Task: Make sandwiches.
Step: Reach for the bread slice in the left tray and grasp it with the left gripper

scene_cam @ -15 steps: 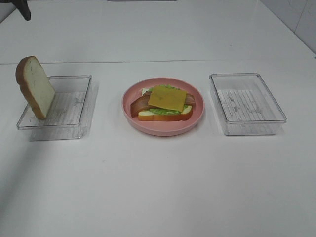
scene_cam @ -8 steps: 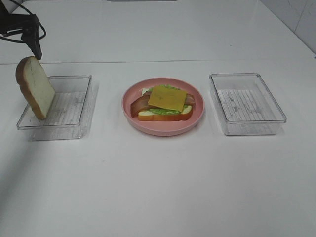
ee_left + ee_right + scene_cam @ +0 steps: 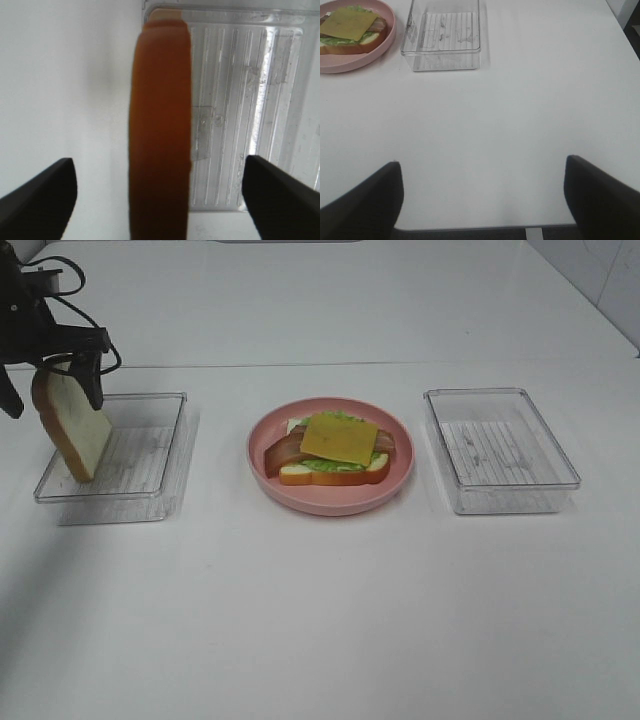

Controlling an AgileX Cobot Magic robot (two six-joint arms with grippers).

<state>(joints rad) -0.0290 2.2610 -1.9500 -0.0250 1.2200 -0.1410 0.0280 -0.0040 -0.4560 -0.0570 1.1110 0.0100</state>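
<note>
- Step in hand, as I judge it: picking up the top bread slice (image 3: 78,435) to cap the open sandwich (image 3: 330,450).
- Left gripper (image 3: 55,380) is over the slice's crusted top edge; in the left wrist view the jaws stand wide on either side of the crust (image 3: 160,130), clear gaps both sides, nothing held.
- Slice stands on edge, tilted, leaning at the outer end of the left tray (image 3: 150,455).
- Right gripper (image 3: 482,200) is wide open, holding nothing, over bare table (image 3: 320,620) well apart from the food; not visible in the high view.
- Sandwich sits on the pink plate (image 3: 395,485), centre of the table between the two trays: bread base, lettuce, bacon, cheese on top. No top slice on it yet.
- Next move likely calls for: close the jaws on the crust squarely, lift without dragging the tray, carry to the plate, lay the slice flat on the cheese.
- Risk: the slice is leaning, so a one-sided touch could tip it flat into the tray.
- Counts: 1 loose slice, 1 part-built sandwich, 1 plate, 2 clear trays.
- Right tray (image 3: 500,450) holds nothing that I can see.
- Grippers: 2, both open.
</note>
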